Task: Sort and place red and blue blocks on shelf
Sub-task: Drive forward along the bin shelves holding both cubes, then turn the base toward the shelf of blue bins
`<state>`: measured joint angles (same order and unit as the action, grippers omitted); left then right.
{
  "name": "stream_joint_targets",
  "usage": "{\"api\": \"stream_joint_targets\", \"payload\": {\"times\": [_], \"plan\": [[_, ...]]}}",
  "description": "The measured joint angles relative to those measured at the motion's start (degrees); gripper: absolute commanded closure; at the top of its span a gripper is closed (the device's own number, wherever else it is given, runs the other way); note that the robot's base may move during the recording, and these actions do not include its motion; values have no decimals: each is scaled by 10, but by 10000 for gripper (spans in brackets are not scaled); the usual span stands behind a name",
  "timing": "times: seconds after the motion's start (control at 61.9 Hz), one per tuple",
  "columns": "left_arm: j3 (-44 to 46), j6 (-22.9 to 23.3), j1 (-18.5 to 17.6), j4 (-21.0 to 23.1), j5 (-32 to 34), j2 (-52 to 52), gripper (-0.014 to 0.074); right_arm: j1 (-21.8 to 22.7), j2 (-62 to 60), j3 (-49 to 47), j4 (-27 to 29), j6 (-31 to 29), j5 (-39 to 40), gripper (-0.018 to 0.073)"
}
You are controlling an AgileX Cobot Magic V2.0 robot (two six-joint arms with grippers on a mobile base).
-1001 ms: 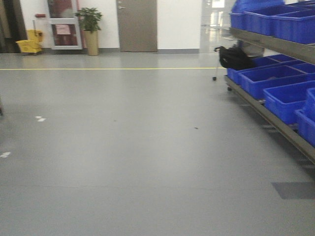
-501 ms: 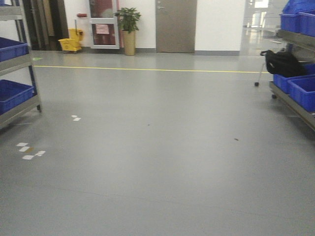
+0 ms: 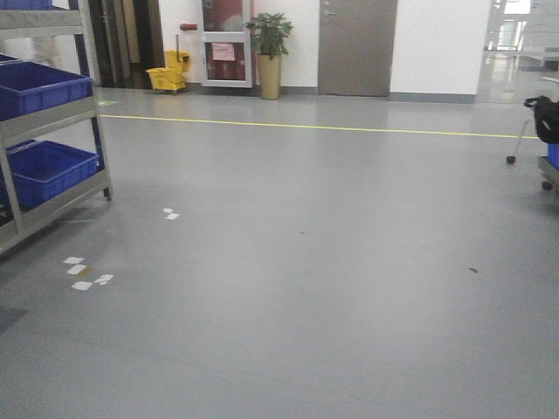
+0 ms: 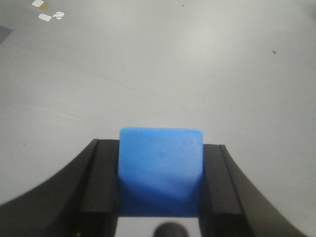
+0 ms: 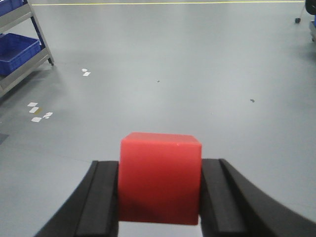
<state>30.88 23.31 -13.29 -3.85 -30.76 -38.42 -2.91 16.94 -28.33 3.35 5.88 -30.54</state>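
Holding the blue block in the left gripper, clamped between two black fingers pressed flat against its left and right sides, high over the grey floor. Holding the red block the same way in the right gripper, squeezed between black pads touching both sides, upright and level, also over bare floor. Facing, in the front view, down a wide grey aisle crossed far off by a thin yellow line. At far left, the end of the shelf: steel rails on upright posts, carrying a dark-blue bin on the upper level in view and a second bin on the level below. Seen again at the upper left of the right wrist view, with one bin on the lower level. Well apart from both blocks, neither of them on it or over it. On the floor near the shelf's foot, a few small white tape marks, with two more marks a little farther out. Along the back wall, a grey door, a potted plant just left of it, a yellow mop bucket farther left. At the right edge, a black bag, partly cut off by the frame.
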Motion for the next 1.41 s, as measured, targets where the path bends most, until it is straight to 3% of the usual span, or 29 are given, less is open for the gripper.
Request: {"api": "stream_joint_targets", "payload": {"times": [1.405], "plan": [[0, 0, 0, 0, 0, 0, 472, 0, 0, 0, 0, 0, 0, 510]]}}
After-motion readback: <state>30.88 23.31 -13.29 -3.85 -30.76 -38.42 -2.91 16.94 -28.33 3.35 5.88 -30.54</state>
